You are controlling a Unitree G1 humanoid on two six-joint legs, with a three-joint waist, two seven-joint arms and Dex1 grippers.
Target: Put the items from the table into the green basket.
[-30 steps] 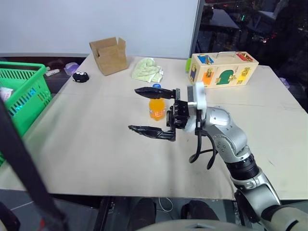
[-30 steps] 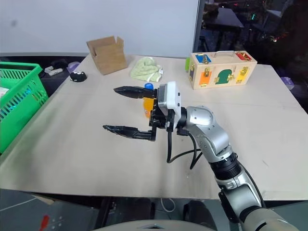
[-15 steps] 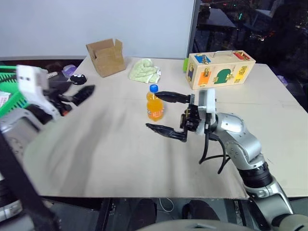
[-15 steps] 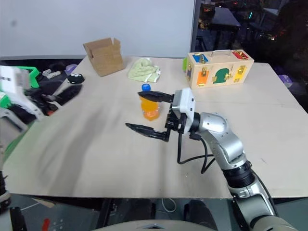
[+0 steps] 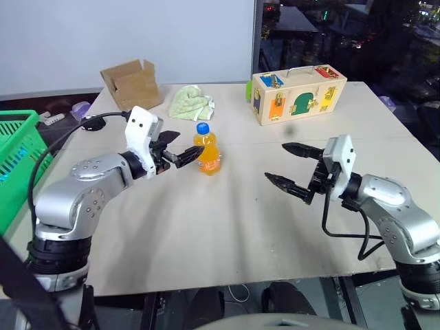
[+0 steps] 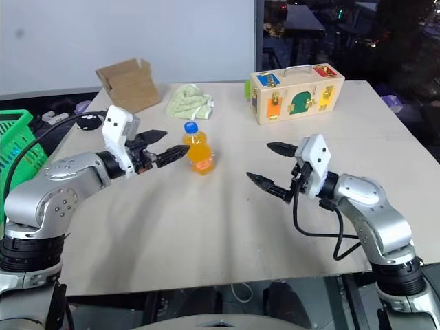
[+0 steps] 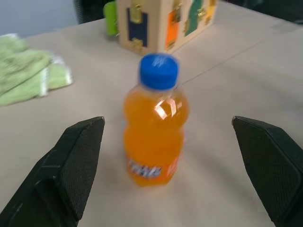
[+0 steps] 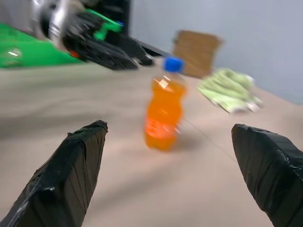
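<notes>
A small orange-drink bottle (image 5: 207, 152) with a blue cap stands upright near the middle of the beige table (image 5: 206, 227). My left gripper (image 5: 189, 143) is open and reaches in from the left. Its fingertips are just short of the bottle and hold nothing. In the left wrist view the bottle (image 7: 156, 123) stands between and beyond the two black fingers (image 7: 75, 156). My right gripper (image 5: 275, 161) is open and empty, well to the right of the bottle and pointing toward it. The green basket (image 5: 20, 137) stands off the table's left edge.
At the table's far side are an open cardboard box (image 5: 130, 84), a crumpled pale green cloth (image 5: 189, 103) and a wooden box with coloured latches (image 5: 297, 94). Bare tabletop lies between the two grippers and toward the near edge.
My left arm has swung in from the basket side to the bottle, still open. My right gripper has drawn back from the bottle to the right. The view has shifted too.
</notes>
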